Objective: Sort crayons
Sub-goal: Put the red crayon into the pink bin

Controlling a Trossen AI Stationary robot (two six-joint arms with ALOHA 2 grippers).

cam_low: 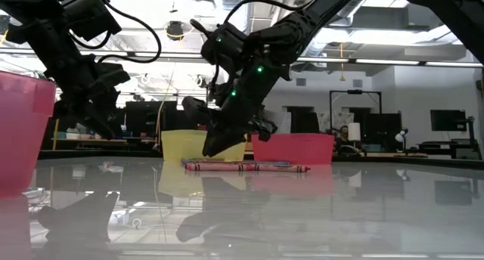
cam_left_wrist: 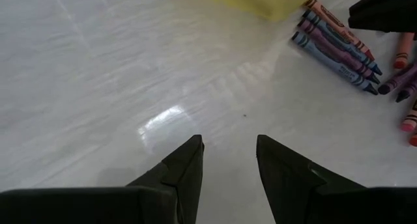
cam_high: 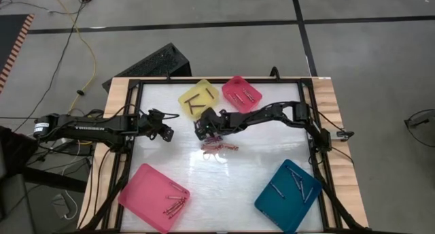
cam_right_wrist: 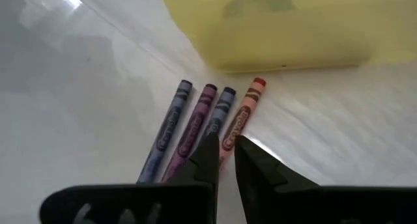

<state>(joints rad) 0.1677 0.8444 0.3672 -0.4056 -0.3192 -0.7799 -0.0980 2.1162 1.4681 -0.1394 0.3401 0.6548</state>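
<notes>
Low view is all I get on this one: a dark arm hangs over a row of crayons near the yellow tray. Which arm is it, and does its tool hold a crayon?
Observer: The high view shows it is the right arm. The right tool hovers just above the crayons, its fingers a little apart with nothing between them.
Operator: How many crayons lie right under it?
Observer: The right wrist view shows four side by side, three bluish or purple and one red, pointing toward the yellow tray.
Operator: And the other arm?
Observer: The left tool is open and empty over bare table, off to one side of the pile.
</notes>
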